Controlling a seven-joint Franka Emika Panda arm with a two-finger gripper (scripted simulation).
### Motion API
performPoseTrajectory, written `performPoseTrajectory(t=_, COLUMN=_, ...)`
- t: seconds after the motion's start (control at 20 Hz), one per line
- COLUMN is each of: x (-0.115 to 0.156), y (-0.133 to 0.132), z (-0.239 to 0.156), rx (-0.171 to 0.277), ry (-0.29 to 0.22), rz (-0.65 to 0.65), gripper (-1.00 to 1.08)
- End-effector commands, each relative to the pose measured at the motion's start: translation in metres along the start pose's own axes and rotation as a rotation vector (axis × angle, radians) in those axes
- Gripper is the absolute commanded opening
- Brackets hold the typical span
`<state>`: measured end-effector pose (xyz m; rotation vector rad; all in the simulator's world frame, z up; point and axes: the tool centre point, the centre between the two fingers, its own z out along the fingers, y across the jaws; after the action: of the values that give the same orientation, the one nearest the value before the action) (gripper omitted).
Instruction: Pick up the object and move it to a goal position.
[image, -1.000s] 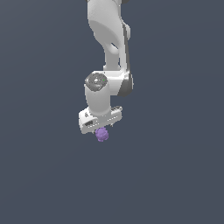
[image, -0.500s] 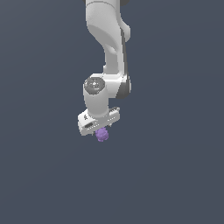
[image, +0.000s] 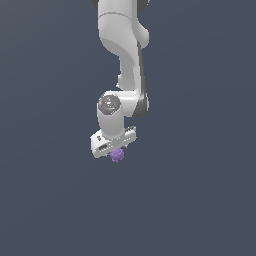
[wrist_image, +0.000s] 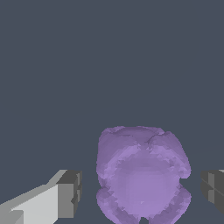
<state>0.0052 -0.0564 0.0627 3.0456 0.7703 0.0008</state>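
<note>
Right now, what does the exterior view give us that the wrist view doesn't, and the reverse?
Only the exterior view shows the white arm reaching down from above, with the purple object sitting just under the gripper, tiny against the gripper body. Only the wrist view shows the dark finger pads standing apart from the object on either side, a gap visible at each, plus its bumpy, lobed surface. Both show the object at the gripper against a plain dark grey background; no goal marker appears in either.

1. Nope, no readable text, labels, brands, numbers or signs anywhere in either view.
2. The white arm (image: 122, 65) has plain surfaces, nothing printed on it that I can make out.
</note>
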Motion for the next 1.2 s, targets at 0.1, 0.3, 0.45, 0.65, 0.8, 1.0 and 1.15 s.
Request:
performPoseTrajectory(t=0.1, x=0.0, y=0.0, z=0.019, rx=0.0, ry=0.0, rz=-0.002, gripper=1.0)
performPoseTrajectory(t=0.3, x=0.0, y=0.0, z=0.023, rx=0.0, ry=0.0, rz=-0.002, gripper=1.0)
performPoseTrajectory(t=0.45, x=0.0, y=0.0, z=0.023, rx=0.0, ry=0.0, rz=-0.002, gripper=-1.0)
performPoseTrajectory(t=0.65, x=0.0, y=0.0, z=0.023, rx=0.0, ry=0.0, rz=-0.002, gripper=-1.0)
performPoseTrajectory(t=0.8, x=0.0, y=0.0, z=0.023, rx=0.0, ry=0.0, rz=-0.002, gripper=-1.0)
performPoseTrajectory(t=1.0, x=0.001, y=0.0, z=0.02, rx=0.0, ry=0.0, rz=-0.001, gripper=-1.0)
performPoseTrajectory(t=1.15, x=0.005, y=-0.002, z=0.011, rx=0.0, ry=0.0, rz=-0.001, gripper=-1.0)
